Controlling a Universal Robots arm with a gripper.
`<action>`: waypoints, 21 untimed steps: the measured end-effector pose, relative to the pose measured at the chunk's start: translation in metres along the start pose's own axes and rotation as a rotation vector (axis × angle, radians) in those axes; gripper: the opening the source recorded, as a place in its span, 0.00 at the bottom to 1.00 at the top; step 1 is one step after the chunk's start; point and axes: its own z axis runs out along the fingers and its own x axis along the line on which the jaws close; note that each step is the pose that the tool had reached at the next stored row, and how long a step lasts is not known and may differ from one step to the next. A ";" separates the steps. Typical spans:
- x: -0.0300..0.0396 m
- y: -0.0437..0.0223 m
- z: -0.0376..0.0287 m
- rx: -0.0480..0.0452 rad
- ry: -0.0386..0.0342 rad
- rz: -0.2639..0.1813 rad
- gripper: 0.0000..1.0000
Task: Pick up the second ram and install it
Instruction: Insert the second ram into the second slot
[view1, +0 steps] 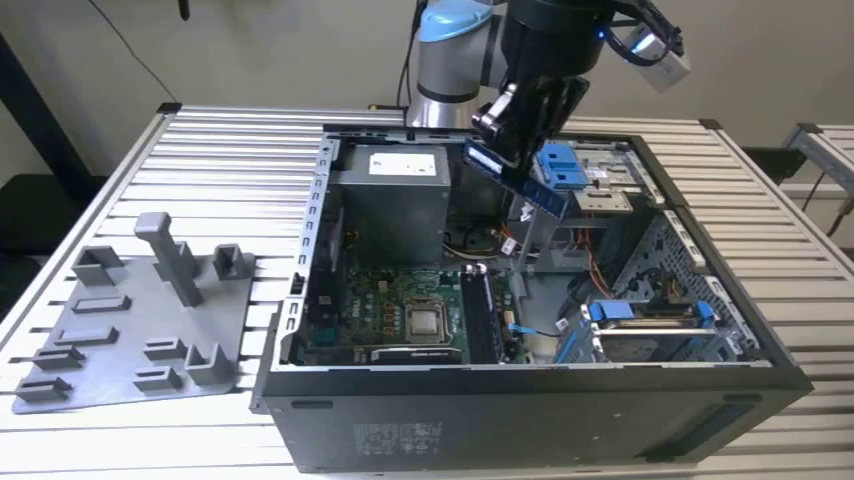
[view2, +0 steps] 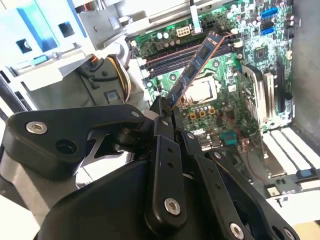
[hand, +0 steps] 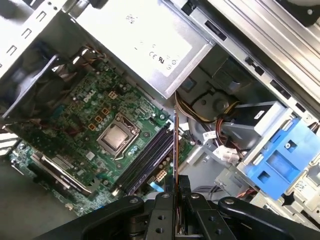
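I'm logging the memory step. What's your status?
Gripper shut on the second ram. Ram held above the open computer case, over the motherboard. Nothing seen between ram and board.

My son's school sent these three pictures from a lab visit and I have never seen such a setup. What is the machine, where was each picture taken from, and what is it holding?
The machine is a robot arm with a gripper at its end. One picture comes from a camera standing off the arm, looking at the whole table. The other two come from cameras riding near the arm's wrist, looking down past the black gripper parts.

On the table lies an open computer case, its green motherboard showing inside. At the exterior view's left lies a grey plastic tray with upright blocks.

The gripper is shut on the second ram, a slim dark memory stick. It hangs tilted above the inside of the case, over the motherboard's long memory slots, not yet pushed in.
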 end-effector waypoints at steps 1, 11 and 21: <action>0.0000 0.0000 0.0005 0.0006 -0.0005 0.016 0.14; -0.0003 -0.0004 0.0025 0.0046 -0.0041 0.124 0.14; 0.0002 -0.0010 0.0067 0.0096 -0.0086 0.257 0.14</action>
